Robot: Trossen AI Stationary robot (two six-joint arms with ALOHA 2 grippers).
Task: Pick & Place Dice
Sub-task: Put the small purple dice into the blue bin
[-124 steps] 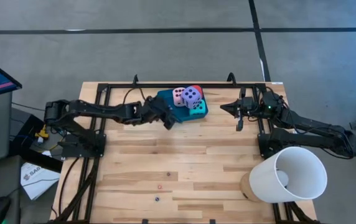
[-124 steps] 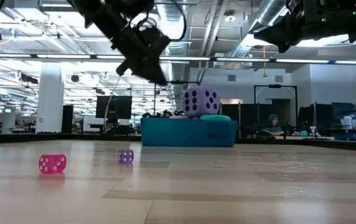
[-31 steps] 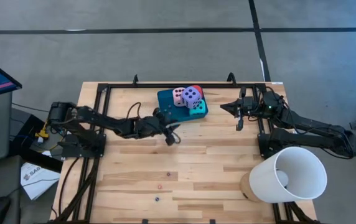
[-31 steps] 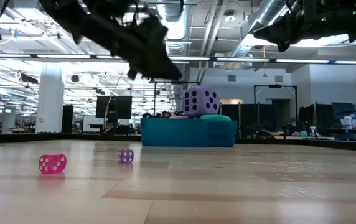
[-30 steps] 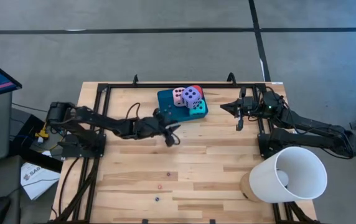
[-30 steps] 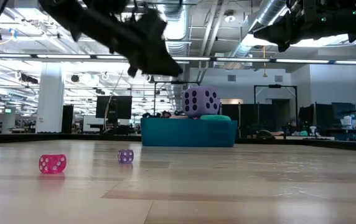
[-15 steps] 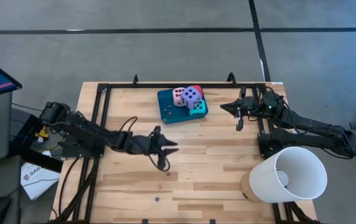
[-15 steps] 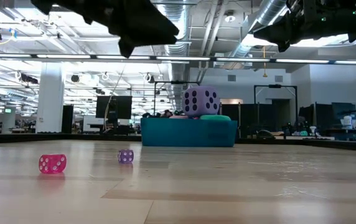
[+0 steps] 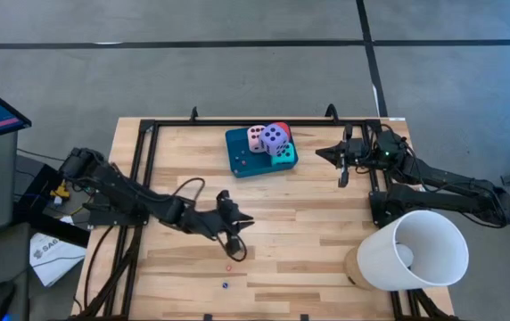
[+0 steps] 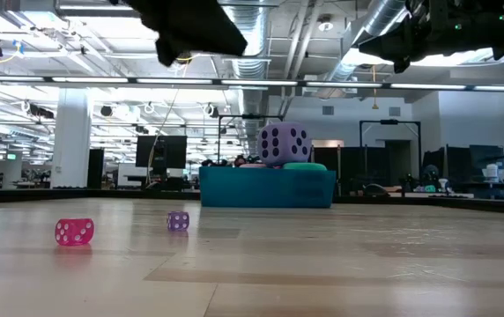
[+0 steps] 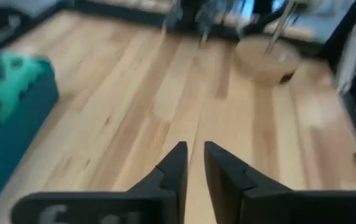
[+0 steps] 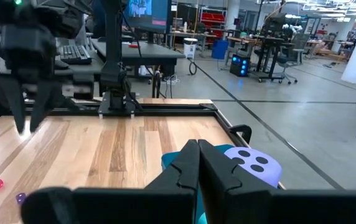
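my left gripper hangs over the bare boards at lower centre of the overhead frame, and the dice on the table lie just below it there: a small red die almost directly under the fingertips and a small dark one a little lower still. in the table-level frame these show as a pink-red die and a blue die cut off by the left edge, with a purple die, hidden under my left gripper in the overhead frame, beyond them. cubes have no long axis, so approach angle matters little; the closing distance is downward. my left arm is plainly the nearer one; my right gripper waits at the upper right, well apart from them.

the stacked big dice, the purple one on top, sit on the teal tray at upper centre, behind my left gripper.

my left fingers stand nearly together with a thin gap, holding nothing and touching nothing. my right fingers are pressed closed on nothing. i judge the left jaws need to spread before dropping on the red die.
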